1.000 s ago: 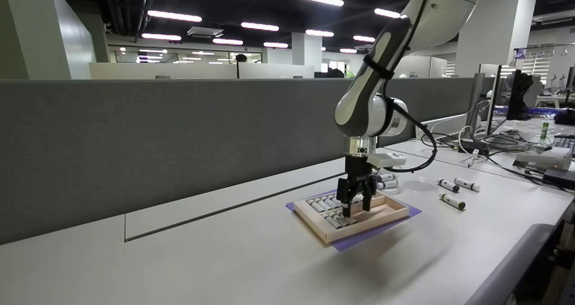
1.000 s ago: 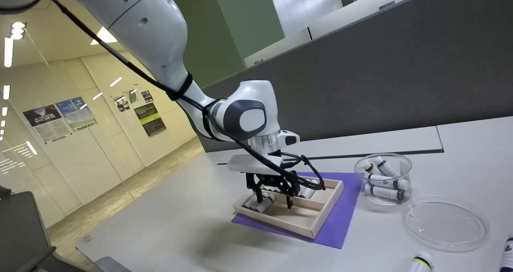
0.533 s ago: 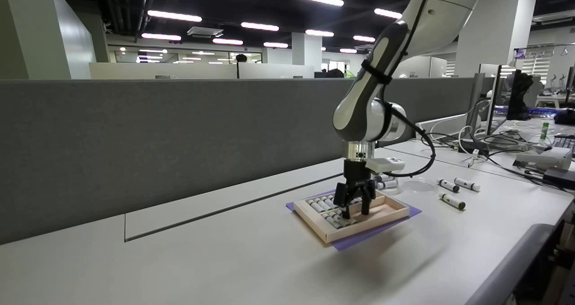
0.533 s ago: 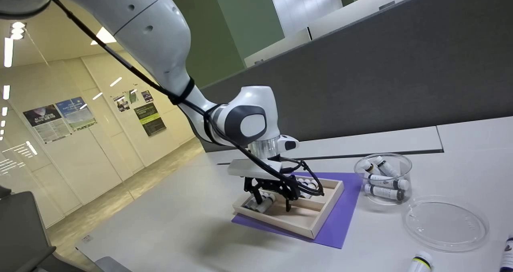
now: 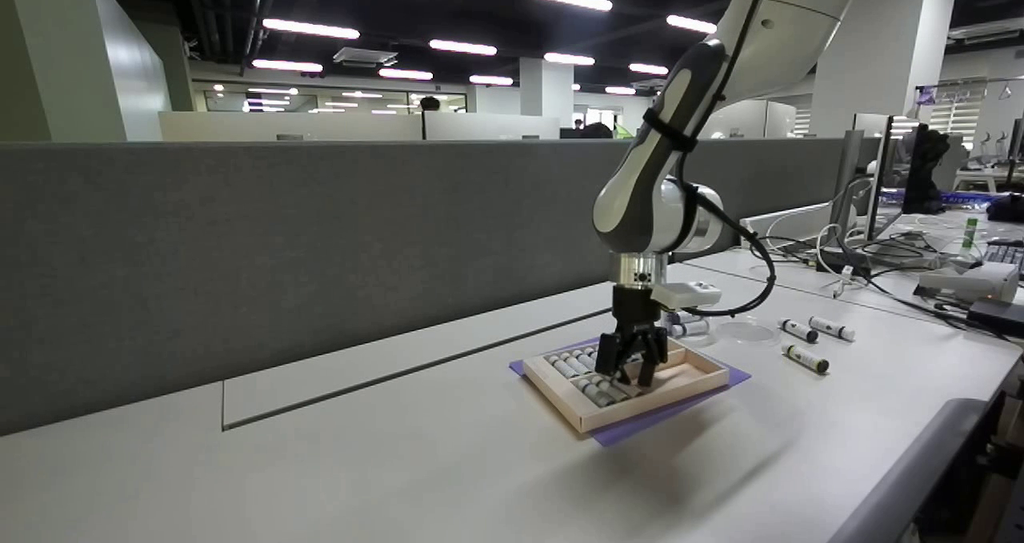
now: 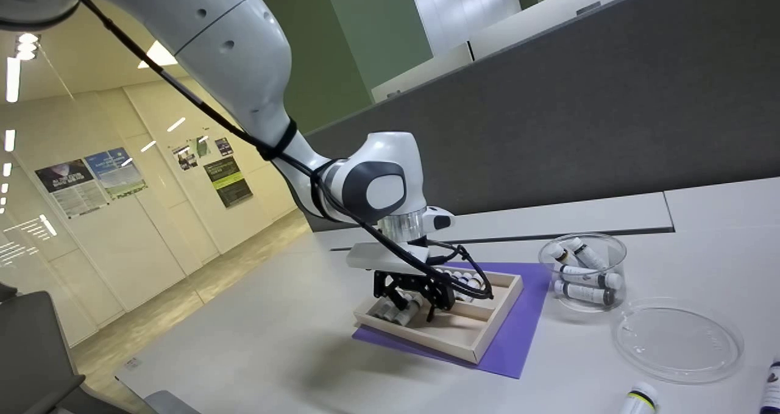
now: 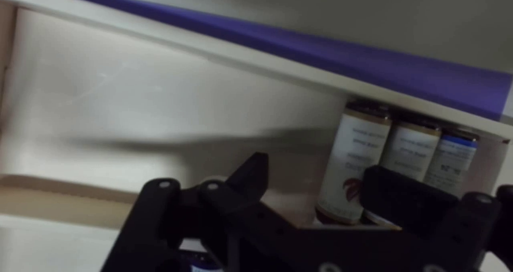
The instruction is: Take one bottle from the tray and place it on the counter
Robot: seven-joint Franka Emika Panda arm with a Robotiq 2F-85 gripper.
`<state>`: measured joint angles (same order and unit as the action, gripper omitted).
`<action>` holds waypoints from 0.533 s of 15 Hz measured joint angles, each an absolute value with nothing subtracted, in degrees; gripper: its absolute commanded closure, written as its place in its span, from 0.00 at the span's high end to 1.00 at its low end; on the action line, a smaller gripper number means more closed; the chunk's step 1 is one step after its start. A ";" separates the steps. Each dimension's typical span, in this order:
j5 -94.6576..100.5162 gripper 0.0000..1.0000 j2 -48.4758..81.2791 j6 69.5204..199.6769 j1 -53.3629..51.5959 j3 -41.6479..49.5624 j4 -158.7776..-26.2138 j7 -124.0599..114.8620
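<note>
Right of centre in an exterior view, the arm (image 5: 640,183) reaches down from the upper right, its gripper (image 5: 634,379) pointing into the tray (image 5: 656,400). In the wrist view I see its fingers (image 7: 250,180) spread part-way, one at lower centre, one at lower right, with nothing pinched between them. The nearest bottle (image 7: 354,156) lies in the tray, its lower part in the gap between the two. The lower-right finger overlaps its edge, though whether they touch I can't tell; the lower-centre finger stands apart from it. Two more bottles (image 7: 415,150) lie just beside it, farther right, the last banded in blue.

Across the divider, a row of bottles (image 5: 570,365) shows toward the tray's upper left. The tray sits on a purple mat (image 6: 512,335), and the mat on the white counter (image 6: 244,353). At the right in an exterior view, a clear jar (image 6: 621,261) holds bottles, with a clear dish (image 6: 679,341) lying near it. Three loose bottles (image 5: 805,359) lie on the counter at the right in an exterior view.
</note>
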<state>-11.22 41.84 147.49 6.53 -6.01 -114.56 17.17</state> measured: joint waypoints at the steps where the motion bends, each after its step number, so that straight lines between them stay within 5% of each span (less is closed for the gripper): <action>1: -11.23 0.83 41.84 147.48 6.57 -6.04 -114.56 17.16; 4: -11.39 1.00 41.93 147.55 6.82 -6.45 -114.56 17.16; 8: -11.53 1.00 42.34 147.72 7.14 -7.02 -114.56 17.16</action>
